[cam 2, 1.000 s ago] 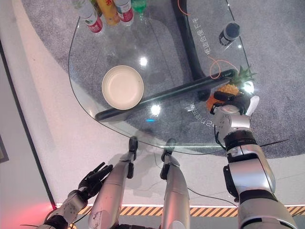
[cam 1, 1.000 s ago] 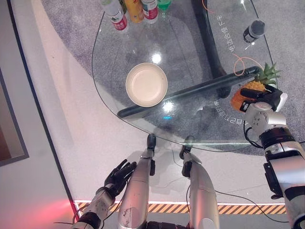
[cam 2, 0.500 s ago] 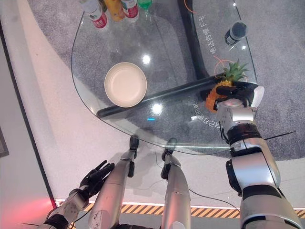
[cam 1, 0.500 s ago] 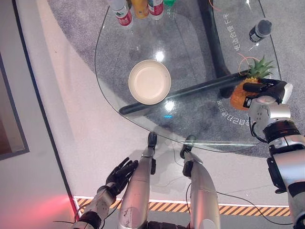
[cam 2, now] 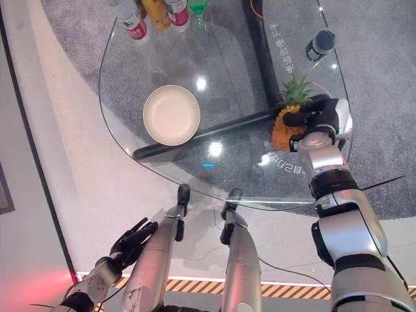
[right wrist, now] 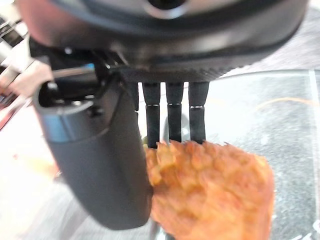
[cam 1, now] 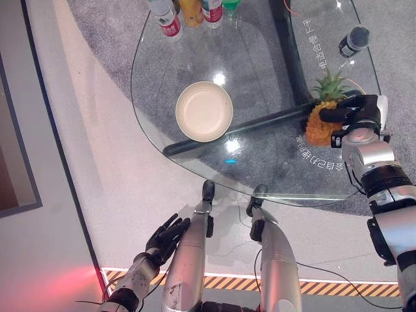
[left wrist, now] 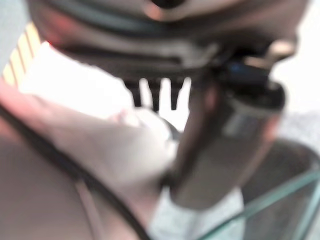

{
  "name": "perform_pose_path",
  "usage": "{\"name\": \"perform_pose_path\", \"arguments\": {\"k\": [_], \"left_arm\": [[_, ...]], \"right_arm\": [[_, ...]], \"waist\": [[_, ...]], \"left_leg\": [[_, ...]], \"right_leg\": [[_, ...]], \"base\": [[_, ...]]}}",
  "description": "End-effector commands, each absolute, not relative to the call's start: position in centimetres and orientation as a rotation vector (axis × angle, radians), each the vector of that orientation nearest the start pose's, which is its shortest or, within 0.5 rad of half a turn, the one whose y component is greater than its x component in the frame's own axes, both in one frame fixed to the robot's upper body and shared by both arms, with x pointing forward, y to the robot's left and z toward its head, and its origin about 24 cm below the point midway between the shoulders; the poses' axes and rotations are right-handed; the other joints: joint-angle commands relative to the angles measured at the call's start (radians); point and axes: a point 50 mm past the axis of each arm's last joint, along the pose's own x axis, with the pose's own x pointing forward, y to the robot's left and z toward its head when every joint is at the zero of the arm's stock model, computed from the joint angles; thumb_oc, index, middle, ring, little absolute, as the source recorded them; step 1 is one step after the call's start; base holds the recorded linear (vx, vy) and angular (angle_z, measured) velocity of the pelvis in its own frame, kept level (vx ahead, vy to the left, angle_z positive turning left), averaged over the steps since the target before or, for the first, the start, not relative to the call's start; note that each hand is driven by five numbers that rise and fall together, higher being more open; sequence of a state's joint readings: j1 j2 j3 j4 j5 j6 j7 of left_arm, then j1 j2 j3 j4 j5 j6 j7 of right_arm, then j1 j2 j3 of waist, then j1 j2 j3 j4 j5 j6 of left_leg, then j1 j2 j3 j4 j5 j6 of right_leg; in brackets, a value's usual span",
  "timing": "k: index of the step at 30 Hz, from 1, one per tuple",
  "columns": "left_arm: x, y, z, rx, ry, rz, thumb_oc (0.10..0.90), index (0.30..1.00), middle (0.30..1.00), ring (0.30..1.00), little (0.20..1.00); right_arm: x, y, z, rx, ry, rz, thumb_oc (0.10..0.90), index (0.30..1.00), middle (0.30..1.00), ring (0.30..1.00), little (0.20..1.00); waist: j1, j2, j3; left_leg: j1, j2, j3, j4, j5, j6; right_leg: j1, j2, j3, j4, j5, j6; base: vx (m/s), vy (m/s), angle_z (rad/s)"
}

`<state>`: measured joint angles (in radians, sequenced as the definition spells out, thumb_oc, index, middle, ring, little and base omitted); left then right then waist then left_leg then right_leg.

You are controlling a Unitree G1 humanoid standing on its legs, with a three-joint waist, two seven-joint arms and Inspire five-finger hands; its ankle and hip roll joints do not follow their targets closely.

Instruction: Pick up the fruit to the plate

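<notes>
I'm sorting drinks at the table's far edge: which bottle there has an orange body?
The orange bottle, standing between the two clear bottles with red labels; a green glass stands just right of the group.

The table [cam 1: 156, 97] is clear glass, glossy, throwing back bright spots of lamp light, with a dark tubular bar [cam 1: 260, 123] showing through it, smooth and slightly shiny. Under it lies grey carpet [cam 1: 104, 26], matt and nubbly, next to pale, smooth flooring [cam 1: 97, 182] with a soft sheen. The plate [cam 1: 204, 111] looks cream-coloured, matt and smooth, plastic or ceramic, hard to say. The pineapple [cam 2: 284, 128] has a rough, scaly orange skin and stiff green leaves; in the right wrist view the skin is knobbly against the right hand [cam 2: 320, 119], dark matt plastic with a white cover. The bottles [cam 1: 170, 21] at the far edge look like clear plastic with glossy labels.
</notes>
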<state>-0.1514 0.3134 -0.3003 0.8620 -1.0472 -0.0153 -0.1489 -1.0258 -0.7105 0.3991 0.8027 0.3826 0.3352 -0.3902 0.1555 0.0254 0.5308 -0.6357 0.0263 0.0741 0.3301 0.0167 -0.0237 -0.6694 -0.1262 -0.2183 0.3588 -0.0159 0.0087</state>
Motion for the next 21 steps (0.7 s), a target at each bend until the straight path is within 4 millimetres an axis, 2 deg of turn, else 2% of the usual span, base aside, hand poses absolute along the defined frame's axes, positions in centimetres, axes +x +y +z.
{"name": "perform_pose_path", "arguments": {"k": [1, 3, 4, 5, 18, 19, 20, 21], "left_arm": [[18.7, 19.6, -11.2, -0.621, 0.727, 0.085, 0.800, 0.900, 0.900, 0.900, 0.900], [18.7, 19.7, -11.2, -0.621, 0.726, 0.089, 0.800, 0.900, 0.900, 0.900, 0.900], [19.2, 19.8, -10.9, -0.621, 0.711, 0.085, 0.800, 0.900, 0.900, 0.900, 0.900], [18.8, 19.8, -11.1, -0.618, 0.724, 0.090, 0.800, 0.900, 0.900, 0.900, 0.900], [19.1, 19.9, -11.0, -0.620, 0.718, 0.092, 0.800, 0.900, 0.900, 0.900, 0.900], [19.2, 19.9, -10.9, -0.621, 0.716, 0.092, 0.800, 0.900, 0.900, 0.900, 0.900], [19.3, 19.9, -10.9, -0.622, 0.716, 0.092, 0.800, 0.900, 0.900, 0.900, 0.900], [19.4, 20.0, -10.8, -0.621, 0.715, 0.093, 0.800, 0.900, 0.900, 0.900, 0.900]], "right_arm": [[40.3, -19.4, 20.9, -0.464, -0.064, -0.079, 0.100, 0.300, 0.300, 0.300, 0.200], [40.2, -19.0, 21.0, -0.484, -0.085, -0.026, 0.100, 0.300, 0.300, 0.300, 0.200], [40.2, -18.8, 21.6, -0.487, -0.103, -0.018, 0.100, 0.300, 0.300, 0.300, 0.200], [40.1, -18.4, 21.2, -0.499, -0.098, 0.015, 0.100, 0.300, 0.300, 0.300, 0.200], [39.9, -18.7, 21.6, -0.545, -0.137, -0.034, 0.100, 0.300, 0.300, 0.300, 0.200], [39.9, -18.8, 21.7, -0.546, -0.141, -0.040, 0.229, 0.411, 0.411, 0.411, 0.329], [39.9, -18.9, 21.8, -0.550, -0.145, -0.048, 0.427, 0.580, 0.580, 0.580, 0.527], [39.9, -19.0, 21.9, -0.557, -0.148, -0.053, 0.690, 0.806, 0.806, 0.806, 0.790]], "waist": [[0.034, 0.017, -0.011], [0.034, 0.017, -0.011], [0.030, 0.013, -0.011], [0.032, 0.015, -0.011], [0.027, 0.014, -0.011], [0.027, 0.013, -0.011], [0.026, 0.014, -0.011], [0.027, 0.013, -0.011]], "left_leg": [[0.022, -0.088, 0.047, 0.015, -0.099, 0.037], [0.023, -0.087, 0.048, 0.014, -0.100, 0.037], [-0.005, -0.088, 0.052, 0.008, -0.070, 0.042], [0.022, -0.086, 0.048, 0.012, -0.098, 0.036], [0.026, -0.083, 0.060, 0.012, -0.098, 0.036], [0.027, -0.082, 0.061, 0.011, -0.098, 0.036], [0.028, -0.082, 0.061, 0.010, -0.098, 0.035], [0.030, -0.081, 0.062, 0.007, -0.098, 0.036]], "right_leg": [[0.030, -0.001, -0.056, 0.025, -0.006, 0.062], [0.029, -0.001, -0.057, 0.026, -0.007, 0.062], [0.007, -0.003, -0.067, 0.012, 0.021, 0.051], [0.028, -0.001, -0.058, 0.025, -0.007, 0.062], [0.030, -0.004, -0.059, 0.022, -0.002, 0.066], [0.031, -0.004, -0.060, 0.021, -0.001, 0.067], [0.032, -0.005, -0.060, 0.020, -0.001, 0.067], [0.034, -0.005, -0.061, 0.018, 0.000, 0.068]], "base": [[0.00, 0.000, 0.00], [-0.04, -0.003, 0.00], [0.00, 0.000, 0.00], [0.00, 0.000, 0.00], [0.00, 0.003, 0.03], [0.00, 0.000, 0.00], [0.00, 0.000, 0.00], [0.00, 0.000, 0.00]]}}
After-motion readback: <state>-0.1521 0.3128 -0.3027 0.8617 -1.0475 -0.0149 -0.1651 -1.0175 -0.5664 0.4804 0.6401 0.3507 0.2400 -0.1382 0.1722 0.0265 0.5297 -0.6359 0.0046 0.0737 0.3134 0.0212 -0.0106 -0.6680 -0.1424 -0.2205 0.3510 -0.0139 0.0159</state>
